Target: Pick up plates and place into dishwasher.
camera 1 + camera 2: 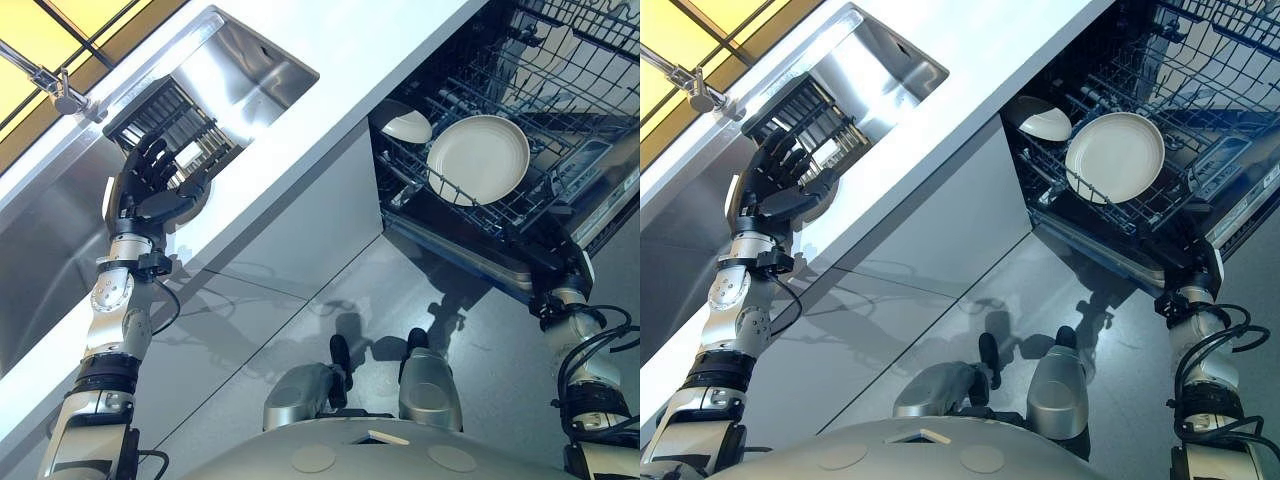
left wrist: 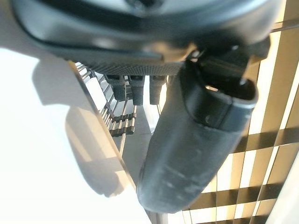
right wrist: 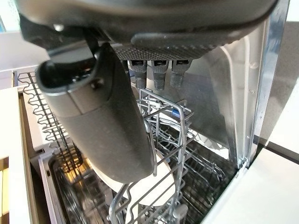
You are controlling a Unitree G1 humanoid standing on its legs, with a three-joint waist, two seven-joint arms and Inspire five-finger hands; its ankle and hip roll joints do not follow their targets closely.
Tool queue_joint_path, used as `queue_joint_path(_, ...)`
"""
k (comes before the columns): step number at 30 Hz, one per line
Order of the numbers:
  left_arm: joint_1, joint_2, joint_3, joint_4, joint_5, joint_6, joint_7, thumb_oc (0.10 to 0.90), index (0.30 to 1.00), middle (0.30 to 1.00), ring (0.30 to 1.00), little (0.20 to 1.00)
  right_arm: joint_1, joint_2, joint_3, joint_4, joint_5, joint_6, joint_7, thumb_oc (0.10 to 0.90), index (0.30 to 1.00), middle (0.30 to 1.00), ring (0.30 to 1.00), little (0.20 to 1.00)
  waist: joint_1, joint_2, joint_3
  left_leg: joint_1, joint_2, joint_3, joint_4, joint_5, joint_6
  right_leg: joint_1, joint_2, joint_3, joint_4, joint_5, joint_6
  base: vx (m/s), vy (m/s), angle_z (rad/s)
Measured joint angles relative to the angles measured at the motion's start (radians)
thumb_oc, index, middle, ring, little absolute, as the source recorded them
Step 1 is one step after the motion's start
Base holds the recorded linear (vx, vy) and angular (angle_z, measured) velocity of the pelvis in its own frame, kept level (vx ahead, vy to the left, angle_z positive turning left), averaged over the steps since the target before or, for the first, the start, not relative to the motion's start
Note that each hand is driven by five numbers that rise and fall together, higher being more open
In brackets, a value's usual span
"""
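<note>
So the biggest thing here is the white counter [image 1: 330,90], with the steel sink [image 1: 235,70] set into it on the left and the open dishwasher [image 1: 560,90] on the right. The dishwasher's lower rack [image 1: 480,215] is pulled out and already carries 1 white plate [image 1: 478,158] standing in the tines, plus a white bowl [image 1: 408,125] just beside it on the left.

In the sink sits a dark dish rack [image 1: 165,120], and the left hand [image 1: 150,185] is right at its near edge, fingers straight and spread, nothing in them. I can't make out a plate in that rack from here, the hand covers part of it.

The right hand [image 3: 117,116] hangs over the dishwasher rack, fingers straight, thumb out, empty.

What I'd worry about: the left fingers snagging between the rack's wires instead of closing on a rim, which could drag the whole rack. Also the right hand is close to the loaded plate, so a careless move could knock it against the bowl.
</note>
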Motion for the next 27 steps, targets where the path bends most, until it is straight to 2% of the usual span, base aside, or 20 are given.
queue_joint_path(6,-0.037,-0.026,-0.017,0.0,0.0,-0.003,-0.008,0.8,0.9,0.9,0.9,0.9,-0.051,0.004,0.068,0.0,-0.01,0.004,-0.003,0.8,0.9,0.9,0.9,0.9,0.027,-0.002,0.001,-0.015,-0.005,-0.023,0.017,0.0,-0.001,0.001,-0.011,-0.026,0.013,-0.004,-0.004,0.06,0.138,0.09)
queue_joint_path(15,-0.079,-0.028,-0.075,-0.031,-0.012,-0.01,-0.059,0.8,0.9,0.9,0.9,0.9,-0.201,0.004,0.145,0.087,-0.023,0.04,-0.069,0.8,0.9,0.9,0.9,0.9,0.098,-0.015,0.011,-0.034,-0.03,-0.085,0.036,0.003,0.001,0.001,-0.039,-0.075,0.063,-0.024,0.001,0.05,0.105,0.18)
queue_joint_path(22,-0.077,-0.027,-0.087,-0.114,-0.022,-0.009,-0.08,0.8,0.9,0.9,0.9,0.9,-0.29,0.015,0.168,0.129,-0.022,0.039,-0.166,0.8,0.9,0.9,0.9,0.9,0.152,-0.034,0.034,-0.053,-0.042,-0.104,0.053,-0.001,0.006,0.002,-0.058,-0.106,0.093,-0.042,0.004,0.04,0.08,0.18)
queue_joint_path(27,-0.081,-0.025,-0.1,-0.123,-0.052,-0.01,-0.093,0.8,0.9,0.9,0.9,0.9,-0.355,0.022,0.177,0.185,-0.029,0.04,-0.188,0.8,0.9,0.9,0.9,0.9,0.166,-0.035,0.039,-0.058,-0.043,-0.11,0.054,-0.001,0.007,0.003,-0.059,-0.111,0.092,-0.042,0.005,0.02,0.022,0.03)
